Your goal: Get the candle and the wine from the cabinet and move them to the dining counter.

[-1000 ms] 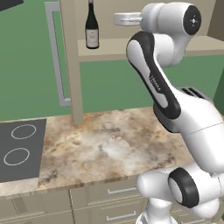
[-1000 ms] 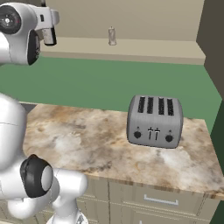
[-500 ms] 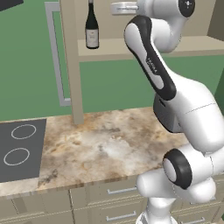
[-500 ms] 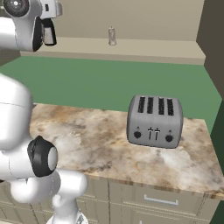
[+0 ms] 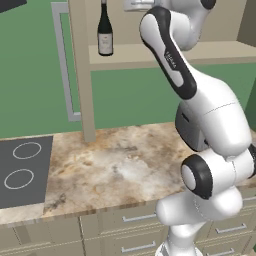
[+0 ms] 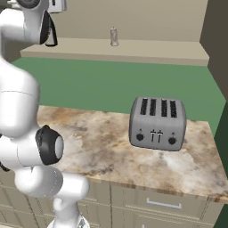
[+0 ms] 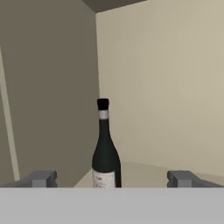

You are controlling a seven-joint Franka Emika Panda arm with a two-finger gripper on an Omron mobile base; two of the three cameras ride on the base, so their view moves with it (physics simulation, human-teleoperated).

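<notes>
Arm has risen to cabinet [image 5: 80, 70] shelf height; pincer [image 7: 111, 178] now faces the wine [image 7: 105, 151].
Jaws spread wide, empty; bottle upright on shelf, ahead between the tips, untouched; candle [image 6: 114, 36] stands well apart along the shelf; reach-in comes next.

The wine [image 5: 104, 31] stands upright on the cabinet [image 5: 165, 51] shelf at the upper left of the left base view, the candle [image 6: 114, 37] sits on that shelf at the upper centre of the right base view, and the toaster [image 6: 157, 123] rests on the worktop [image 6: 133, 151] below.
</notes>
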